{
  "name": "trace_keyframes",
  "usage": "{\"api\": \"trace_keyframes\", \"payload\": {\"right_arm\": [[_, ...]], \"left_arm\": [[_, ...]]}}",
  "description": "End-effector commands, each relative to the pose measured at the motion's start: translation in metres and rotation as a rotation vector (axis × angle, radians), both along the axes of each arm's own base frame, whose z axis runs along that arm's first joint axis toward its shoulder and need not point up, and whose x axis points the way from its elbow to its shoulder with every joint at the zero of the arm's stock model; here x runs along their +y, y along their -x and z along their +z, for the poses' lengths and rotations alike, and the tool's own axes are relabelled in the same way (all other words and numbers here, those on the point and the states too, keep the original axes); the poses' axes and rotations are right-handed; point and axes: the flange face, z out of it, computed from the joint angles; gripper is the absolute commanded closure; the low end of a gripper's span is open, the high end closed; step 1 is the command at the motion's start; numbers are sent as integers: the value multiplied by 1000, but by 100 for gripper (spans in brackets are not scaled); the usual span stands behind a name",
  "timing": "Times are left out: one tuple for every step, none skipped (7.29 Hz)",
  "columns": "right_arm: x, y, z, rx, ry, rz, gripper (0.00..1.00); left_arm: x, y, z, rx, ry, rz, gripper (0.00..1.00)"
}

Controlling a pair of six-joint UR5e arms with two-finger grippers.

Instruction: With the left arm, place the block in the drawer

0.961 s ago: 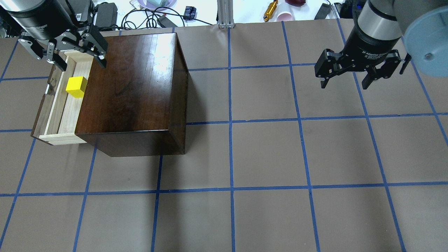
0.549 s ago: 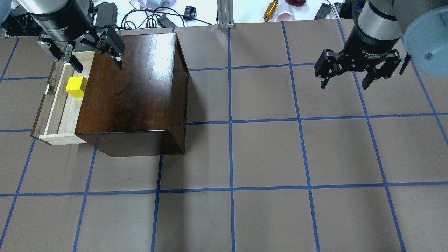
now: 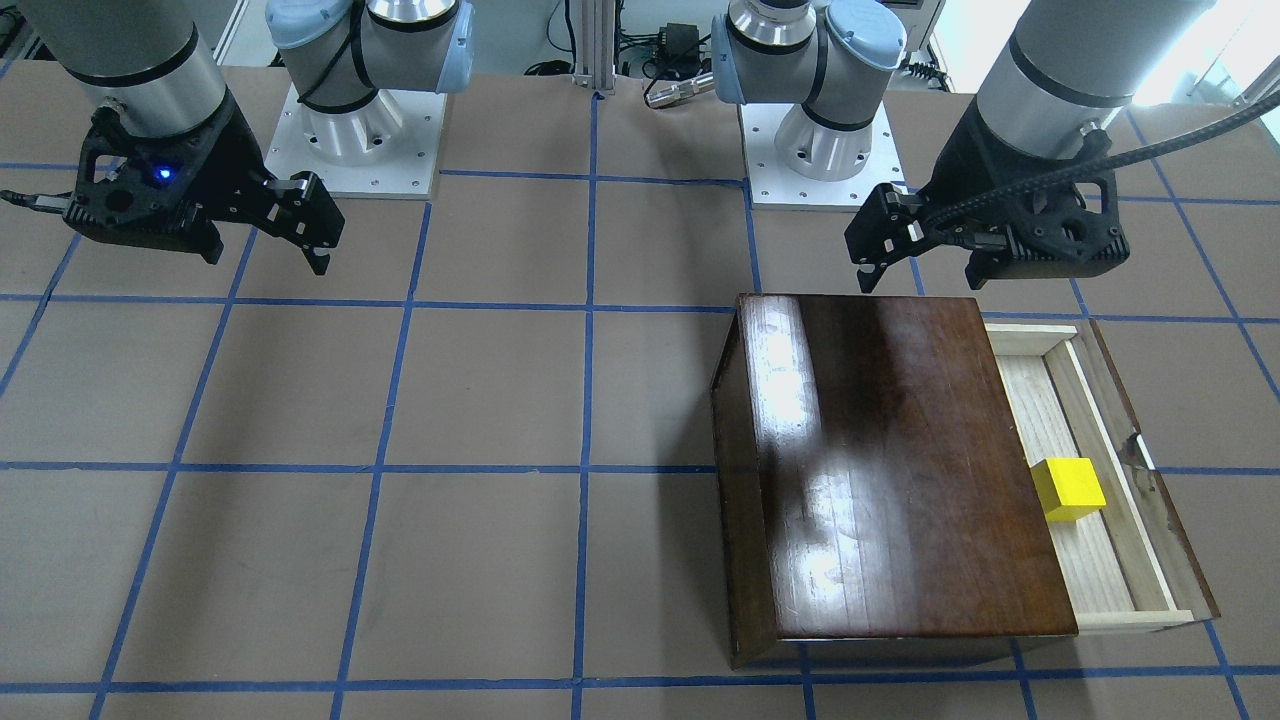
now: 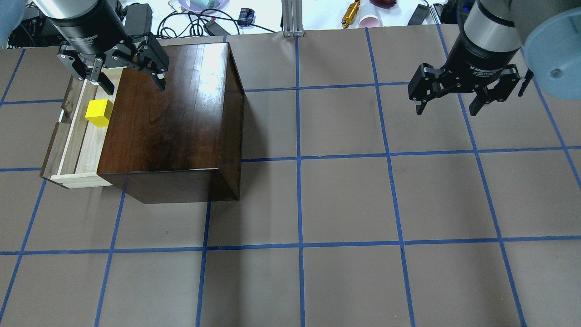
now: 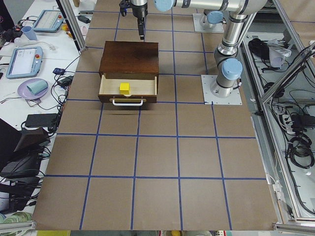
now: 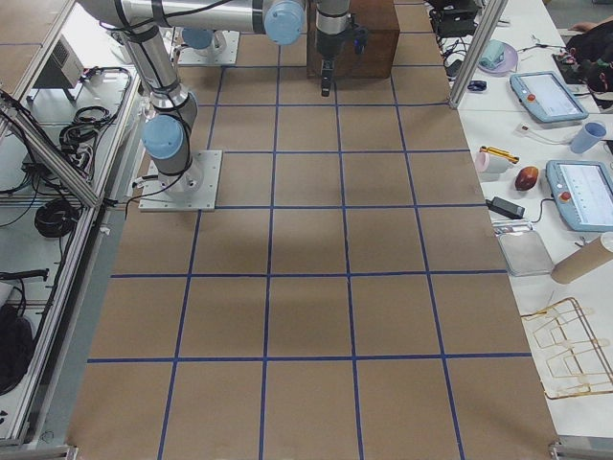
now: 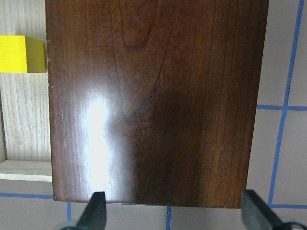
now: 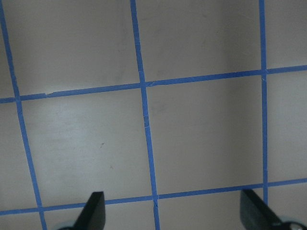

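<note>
block (image 4: 99, 112): small yellow cube, sitting flat on the pale floor of the pulled-out drawer (image 4: 87, 152), roughly halfway along it. nothing touching it, nothing holding it
drawer: out from the cabinet (image 4: 172, 113) on the robot's left side, dark front panel and a pale handle on the outside, raw wood inside, only the block in it
left gripper (image 4: 135, 85): fingers spread wide, nothing between them, hanging in the air above the cabinet's far edge. both fingers are on the cabinet's side, neither over the drawer, so it's well clear of the block
left arm (image 4: 84, 20): comes in at the top left of the overhead view, thick braided cable (image 3: 1150, 140) looping off the wrist
left wrist view: mostly shiny dark cabinet top, block peeking in at the upper left corner, both fingertips poking in along the bottom edge far apart
right gripper (image 4: 447, 109): also wide apart and holding nothing, hovering over bare table (image 4: 345, 200) way off on the other side, well away from the cabinet
table: brown surface with a blue tape grid, cabinet standing on it
</note>
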Motion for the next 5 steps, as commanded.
{"api": "trace_keyframes", "payload": {"right_arm": [[0,0,0,0,0,0,0],[0,0,-1,0,-1,0,0],[0,0,-1,0,-2,0,0],[0,0,0,0,0,0,0],[0,0,0,0,0,0,0]], "left_arm": [[0,0,1,1,3,-1,0],[0,0,3,-2,7,-1,0],[0,-1,3,-4,7,1,0],[-1,-1,4,-4,16,-1,0],[-1,-2,4,-4,21,-1,0]]}}
